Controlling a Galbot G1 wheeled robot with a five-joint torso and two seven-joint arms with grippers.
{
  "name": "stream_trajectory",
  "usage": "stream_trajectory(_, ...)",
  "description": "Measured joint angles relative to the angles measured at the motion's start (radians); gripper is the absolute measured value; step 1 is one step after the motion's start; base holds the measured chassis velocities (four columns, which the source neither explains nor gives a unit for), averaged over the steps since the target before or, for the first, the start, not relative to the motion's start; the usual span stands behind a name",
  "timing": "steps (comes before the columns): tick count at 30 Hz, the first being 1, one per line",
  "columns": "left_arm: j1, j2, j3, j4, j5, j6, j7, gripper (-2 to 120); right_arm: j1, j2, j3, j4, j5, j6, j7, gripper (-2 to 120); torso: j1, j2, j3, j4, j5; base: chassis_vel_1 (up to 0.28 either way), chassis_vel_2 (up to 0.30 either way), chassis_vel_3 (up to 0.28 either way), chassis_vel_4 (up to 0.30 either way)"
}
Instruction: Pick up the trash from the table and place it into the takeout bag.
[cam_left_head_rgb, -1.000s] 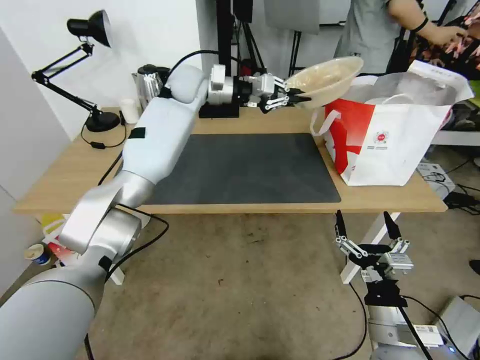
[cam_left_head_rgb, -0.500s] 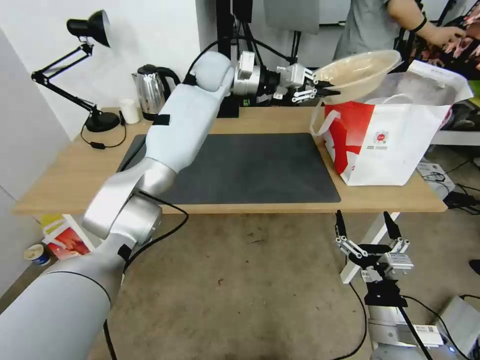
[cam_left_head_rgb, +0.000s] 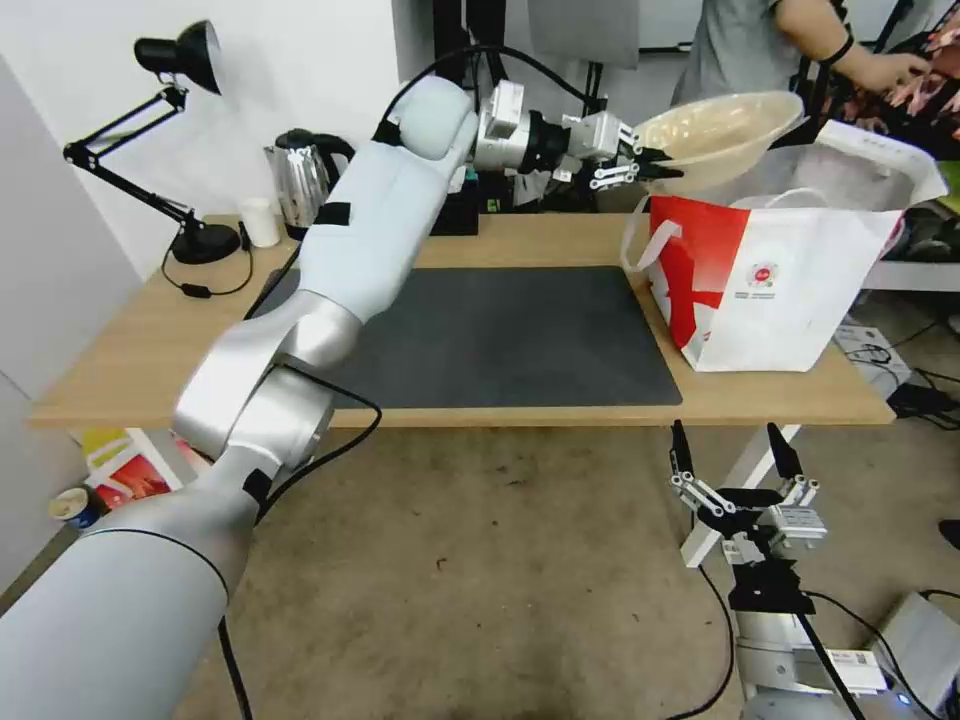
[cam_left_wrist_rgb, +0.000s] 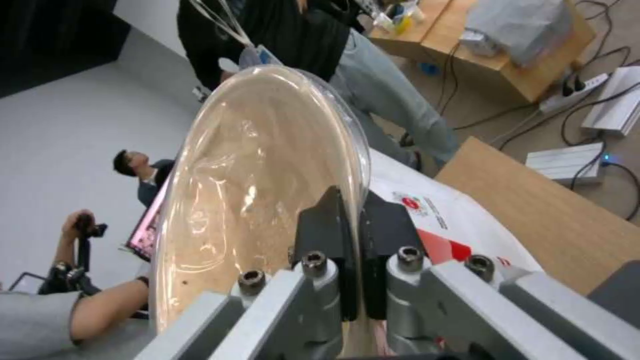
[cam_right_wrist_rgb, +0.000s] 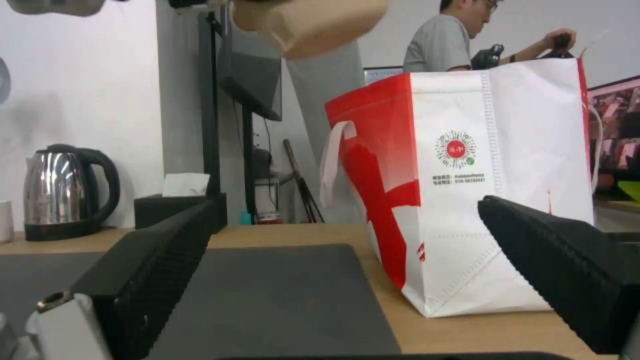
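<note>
My left gripper (cam_left_head_rgb: 665, 163) is shut on the near rim of a beige bowl (cam_left_head_rgb: 722, 130) of trash, held in the air above the open top of the red-and-white takeout bag (cam_left_head_rgb: 770, 285). The bag stands at the table's (cam_left_head_rgb: 140, 340) right end. In the left wrist view the black fingers (cam_left_wrist_rgb: 333, 235) pinch the beige bowl's (cam_left_wrist_rgb: 247, 185) rim, with the bag (cam_left_wrist_rgb: 440, 215) below. The right wrist view has the takeout bag (cam_right_wrist_rgb: 467, 185) on the table (cam_right_wrist_rgb: 467, 335) and the bowl's underside (cam_right_wrist_rgb: 307, 22) overhead. Below the table's front edge my right gripper (cam_left_head_rgb: 733, 462) waits open.
A dark grey mat (cam_left_head_rgb: 500, 335) covers the table's middle. At the back left stand a steel kettle (cam_left_head_rgb: 300, 185), a small white cup (cam_left_head_rgb: 262, 222) and a black desk lamp (cam_left_head_rgb: 185, 140). A black tissue box (cam_right_wrist_rgb: 177, 200) sits near the kettle. A person stands behind the bag.
My left arm has carried the beige bowl up and to the right, from the bag's left edge to above the bag's opening. The right arm has not moved.
</note>
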Motion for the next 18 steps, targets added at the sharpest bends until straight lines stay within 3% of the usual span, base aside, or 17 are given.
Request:
stream_trajectory(3,-0.005,-0.005,0.002,0.022,0.011,-0.008,-0.015,1,0.000,0.000,0.000,0.000,0.000,0.000,0.000,100,0.000,0.000,0.000,-0.0001,0.0002,0.000,0.000,0.000,0.000)
stream_trajectory(9,-0.024,-0.006,0.017,0.100,0.015,-0.030,-0.107,1,0.000,0.000,0.000,0.000,0.000,0.000,0.000,100,0.000,0.000,0.000,0.0001,0.0000,0.000,0.000,0.000,0.000)
stream_trajectory(18,-0.027,-0.005,0.012,0.139,0.026,-0.046,-0.143,1,0.000,0.000,0.000,0.000,0.000,0.000,0.000,100,0.000,0.000,0.000,0.0001,0.0000,0.000,0.000,0.000,0.000)
